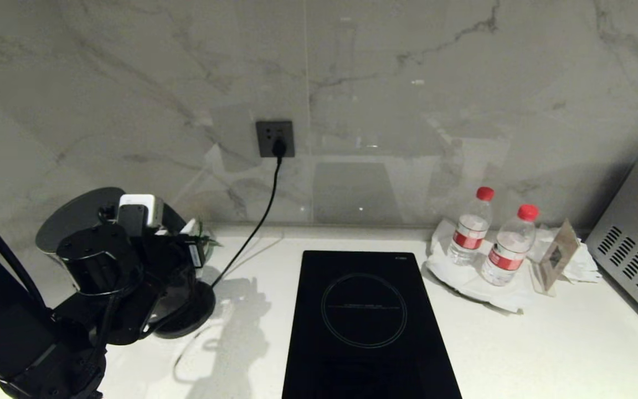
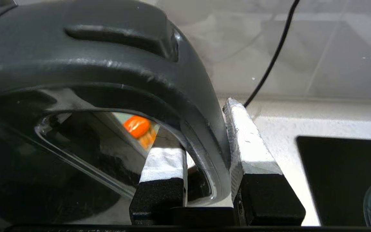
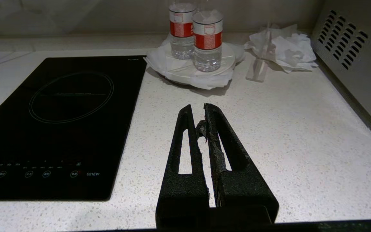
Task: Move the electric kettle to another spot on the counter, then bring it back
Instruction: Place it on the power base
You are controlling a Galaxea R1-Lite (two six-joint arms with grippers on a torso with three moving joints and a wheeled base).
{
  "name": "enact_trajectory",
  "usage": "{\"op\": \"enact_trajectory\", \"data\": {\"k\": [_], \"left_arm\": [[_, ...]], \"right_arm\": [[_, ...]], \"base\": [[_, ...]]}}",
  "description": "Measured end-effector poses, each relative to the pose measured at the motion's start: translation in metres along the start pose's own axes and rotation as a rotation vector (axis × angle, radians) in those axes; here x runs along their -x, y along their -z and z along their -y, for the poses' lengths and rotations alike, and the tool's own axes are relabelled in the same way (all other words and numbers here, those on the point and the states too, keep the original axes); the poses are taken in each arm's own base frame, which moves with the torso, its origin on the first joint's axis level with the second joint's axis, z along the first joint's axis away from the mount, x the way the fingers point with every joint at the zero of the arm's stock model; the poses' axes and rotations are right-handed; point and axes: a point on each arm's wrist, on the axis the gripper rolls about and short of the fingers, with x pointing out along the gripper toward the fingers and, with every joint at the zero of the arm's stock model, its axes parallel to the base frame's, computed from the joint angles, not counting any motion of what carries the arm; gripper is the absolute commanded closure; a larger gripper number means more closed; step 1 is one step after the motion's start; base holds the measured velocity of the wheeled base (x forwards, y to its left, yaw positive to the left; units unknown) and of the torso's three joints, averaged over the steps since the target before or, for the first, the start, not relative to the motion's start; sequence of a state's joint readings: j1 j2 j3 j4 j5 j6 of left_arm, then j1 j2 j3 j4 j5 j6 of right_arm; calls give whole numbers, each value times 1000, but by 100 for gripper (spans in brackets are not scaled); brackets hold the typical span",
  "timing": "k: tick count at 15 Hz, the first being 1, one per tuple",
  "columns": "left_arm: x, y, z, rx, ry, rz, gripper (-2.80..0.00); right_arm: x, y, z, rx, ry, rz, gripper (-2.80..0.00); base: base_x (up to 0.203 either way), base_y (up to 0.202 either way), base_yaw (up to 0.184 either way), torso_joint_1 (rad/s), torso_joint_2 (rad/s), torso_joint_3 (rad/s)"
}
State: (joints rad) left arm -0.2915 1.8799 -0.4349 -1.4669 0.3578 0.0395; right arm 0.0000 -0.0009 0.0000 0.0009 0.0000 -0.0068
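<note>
A grey-veined marble wall [image 1: 407,83] rises behind the white speckled worktop [image 1: 546,343], with a dark wall socket [image 1: 274,138] set low in it and a black cord [image 1: 252,233] running down from its plug toward the left. A black glass hob [image 1: 363,321] lies flat in the middle of the worktop, and a grey vented appliance [image 1: 634,249] stands at the far right. The electric kettle [image 1: 75,221] is held up at the left end of the worktop, off its round black base [image 1: 191,316], largely hidden by the left arm. The left gripper [image 2: 204,167] has its jaws clamped on the kettle's loop handle [image 2: 198,106], one finger inside the loop and the other outside it. The right gripper [image 3: 204,129] hangs over bare worktop just right of the hob, its jaws pressed together and holding nothing. Two water bottles [image 1: 490,235] with red caps stand on a white plate [image 1: 463,277] lined with paper, beside crumpled tissue [image 1: 579,260].
</note>
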Motion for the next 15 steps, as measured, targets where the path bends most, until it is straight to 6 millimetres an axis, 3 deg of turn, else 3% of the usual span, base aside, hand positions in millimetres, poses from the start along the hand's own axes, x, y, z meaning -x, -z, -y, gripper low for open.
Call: {"op": "enact_trajectory", "data": {"k": [7, 15], "left_arm": [[-8, 18, 4, -12, 1, -50, 0], [-10, 46, 31, -41, 31, -100, 0]], "right_arm": [[0, 0, 0, 0, 0, 0, 0], [0, 0, 0, 0, 0, 1, 0]], "base": [[0, 0, 0, 0, 0, 0], [0, 0, 0, 0, 0, 0]]}}
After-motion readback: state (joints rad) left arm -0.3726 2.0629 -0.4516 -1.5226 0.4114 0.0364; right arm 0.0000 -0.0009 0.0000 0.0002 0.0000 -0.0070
